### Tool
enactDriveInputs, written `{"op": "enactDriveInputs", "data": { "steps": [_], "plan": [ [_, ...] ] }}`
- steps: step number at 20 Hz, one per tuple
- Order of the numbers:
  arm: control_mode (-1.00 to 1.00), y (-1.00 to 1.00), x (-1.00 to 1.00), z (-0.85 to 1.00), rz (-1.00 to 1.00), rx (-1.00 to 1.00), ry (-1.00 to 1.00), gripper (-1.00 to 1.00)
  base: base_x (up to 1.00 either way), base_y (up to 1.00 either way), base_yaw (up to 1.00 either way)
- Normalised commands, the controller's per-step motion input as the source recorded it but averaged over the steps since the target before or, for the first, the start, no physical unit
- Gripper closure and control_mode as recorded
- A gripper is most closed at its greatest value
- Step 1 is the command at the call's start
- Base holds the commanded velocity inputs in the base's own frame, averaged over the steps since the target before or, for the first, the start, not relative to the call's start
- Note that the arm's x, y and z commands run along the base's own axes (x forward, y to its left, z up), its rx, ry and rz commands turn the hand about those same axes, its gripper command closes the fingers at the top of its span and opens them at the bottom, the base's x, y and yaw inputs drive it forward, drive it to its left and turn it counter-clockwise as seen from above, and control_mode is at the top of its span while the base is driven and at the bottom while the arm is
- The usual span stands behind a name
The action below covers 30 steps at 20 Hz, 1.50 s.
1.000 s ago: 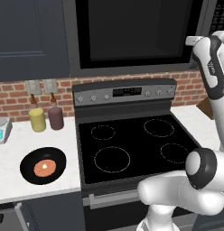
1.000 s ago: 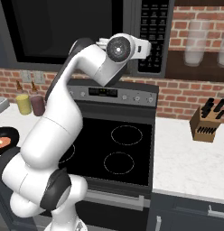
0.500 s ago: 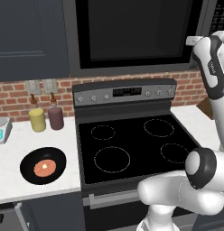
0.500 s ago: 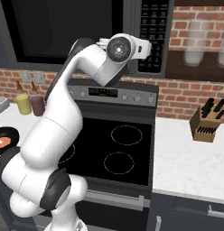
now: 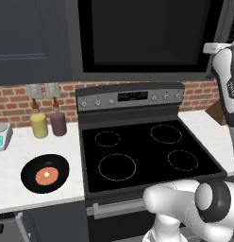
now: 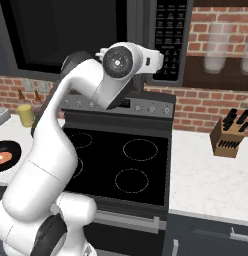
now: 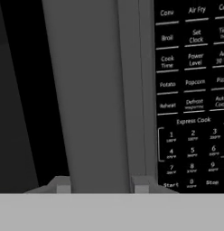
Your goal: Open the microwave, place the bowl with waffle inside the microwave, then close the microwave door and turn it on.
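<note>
The microwave hangs over the stove with its microwave door slightly open. My gripper is open right at the door's right edge, beside the keypad. In the hand view its two fingertips stand on either side of the long grey bar handle. The white hand is raised against the handle strip in front of the keypad. The black bowl with the orange-brown waffle sits on the white counter left of the stove, far below and to the left of the gripper.
The black stove lies directly under the microwave. A yellow bottle and a dark red bottle stand by the brick wall. A knife block is on the right counter. A dark cabinet hangs left of the microwave.
</note>
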Motion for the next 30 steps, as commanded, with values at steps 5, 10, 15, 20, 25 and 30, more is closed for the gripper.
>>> {"op": "enactDriveInputs", "data": {
  "steps": [5,10,15,20,25,30],
  "plan": [
    [-1.00,0.00,-1.00,0.00,-0.05,0.00,0.02,1.00,0.00,0.00,0.00],
    [-1.00,0.00,-1.00,0.00,-0.05,0.00,0.05,1.00,0.00,0.00,0.00],
    [-1.00,0.00,-1.00,0.00,-0.03,0.00,0.06,1.00,0.00,0.00,0.00],
    [-1.00,0.00,-1.00,-0.02,-0.02,0.00,0.08,1.00,0.00,0.00,0.00],
    [-1.00,0.00,-1.00,-0.02,-0.02,0.00,0.09,1.00,0.00,0.00,0.00],
    [-1.00,0.01,-0.89,-0.01,0.00,0.00,0.11,1.00,0.00,0.00,0.00]
  ]
}}
